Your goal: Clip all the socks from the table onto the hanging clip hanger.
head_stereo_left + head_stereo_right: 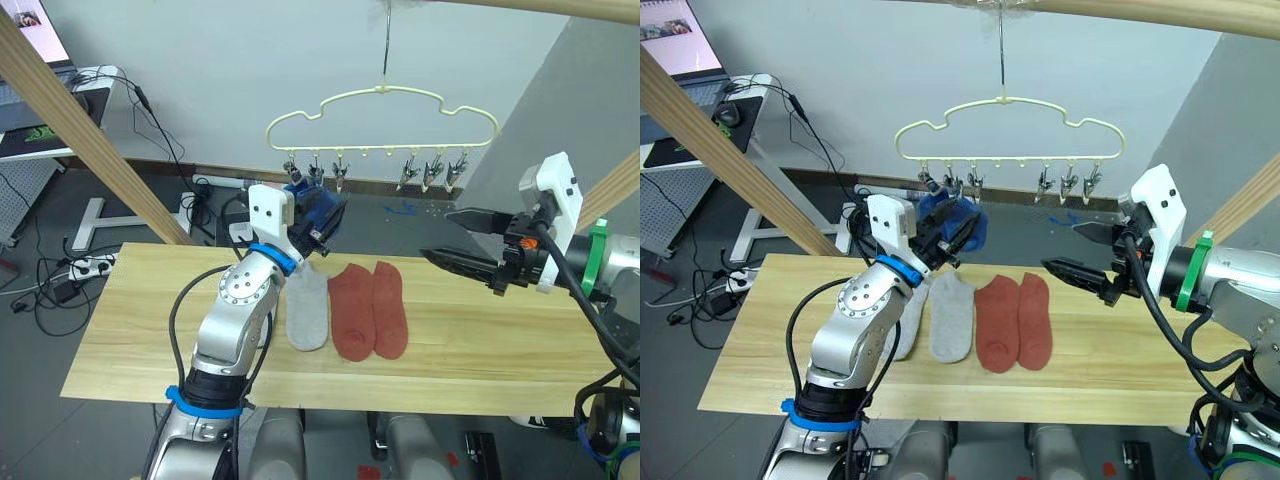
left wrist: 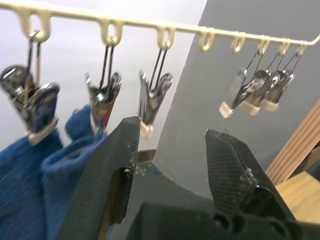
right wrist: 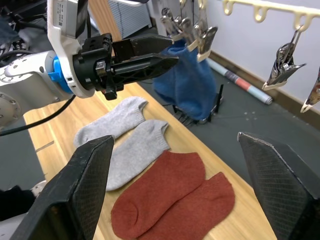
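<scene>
A plain white back wall (image 1: pixel 220 80) meets a dark grey floor (image 1: pixel 400 215) along a brown skirting board (image 1: pixel 160 165), with a grey wall panel (image 1: pixel 540 130) standing to the right. Two pale wooden beams (image 1: pixel 90 130) slant across the scene, and a third runs along the top edge. At far left, a white side table (image 1: pixel 95 85) carries a lit monitor screen (image 1: pixel 670 35), a black mouse (image 1: pixel 728 113) and a dark mat. Black cables (image 1: pixel 155 120) trail down to a white power strip (image 1: pixel 85 266) on the floor.
</scene>
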`<control>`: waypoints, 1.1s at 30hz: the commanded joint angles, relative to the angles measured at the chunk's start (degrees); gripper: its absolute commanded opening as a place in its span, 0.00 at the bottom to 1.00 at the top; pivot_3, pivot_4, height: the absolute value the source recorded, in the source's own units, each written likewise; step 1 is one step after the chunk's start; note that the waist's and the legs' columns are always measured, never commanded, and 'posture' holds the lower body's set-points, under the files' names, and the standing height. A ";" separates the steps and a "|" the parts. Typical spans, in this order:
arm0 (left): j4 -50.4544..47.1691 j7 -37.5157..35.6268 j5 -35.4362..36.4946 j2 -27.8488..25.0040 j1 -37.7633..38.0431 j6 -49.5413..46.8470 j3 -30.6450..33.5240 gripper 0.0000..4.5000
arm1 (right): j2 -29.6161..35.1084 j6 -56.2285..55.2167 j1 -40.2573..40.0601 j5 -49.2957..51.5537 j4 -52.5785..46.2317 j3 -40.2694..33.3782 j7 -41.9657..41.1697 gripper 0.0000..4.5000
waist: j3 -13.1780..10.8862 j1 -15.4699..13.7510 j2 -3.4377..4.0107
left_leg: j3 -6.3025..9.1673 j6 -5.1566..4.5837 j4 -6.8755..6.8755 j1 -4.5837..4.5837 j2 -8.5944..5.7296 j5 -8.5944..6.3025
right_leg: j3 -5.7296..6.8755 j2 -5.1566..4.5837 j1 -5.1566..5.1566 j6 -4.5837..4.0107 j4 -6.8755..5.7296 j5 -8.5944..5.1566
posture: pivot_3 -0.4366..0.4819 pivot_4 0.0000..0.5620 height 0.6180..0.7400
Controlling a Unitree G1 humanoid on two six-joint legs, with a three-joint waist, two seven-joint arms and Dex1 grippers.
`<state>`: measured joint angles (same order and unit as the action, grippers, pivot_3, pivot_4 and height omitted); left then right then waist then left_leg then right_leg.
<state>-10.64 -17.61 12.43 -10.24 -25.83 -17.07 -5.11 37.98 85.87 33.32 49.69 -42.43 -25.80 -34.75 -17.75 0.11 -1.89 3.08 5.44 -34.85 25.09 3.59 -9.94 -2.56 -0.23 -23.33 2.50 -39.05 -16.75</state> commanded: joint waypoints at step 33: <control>7.57 12.97 -9.37 9.64 -10.35 -0.91 0.82 0.34 | 3.61 -5.20 -7.10 19.43 -2.14 -3.22 19.98 0.93 | 0.00 1.81 0.00 | 0.00 -0.05 -0.05 0.01 -0.01 -0.02 | -0.04 0.02 0.00 0.00 -0.04 0.01 | 0.35 0.52 1.00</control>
<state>-1.97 -4.99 3.29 -1.02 -34.84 -18.79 -4.34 40.70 82.45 26.52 67.21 -43.49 -27.18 -15.66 -17.75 1.93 -1.89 3.08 5.39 -34.90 25.10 3.58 -9.96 -2.60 -0.20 -23.32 2.50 -39.09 -16.75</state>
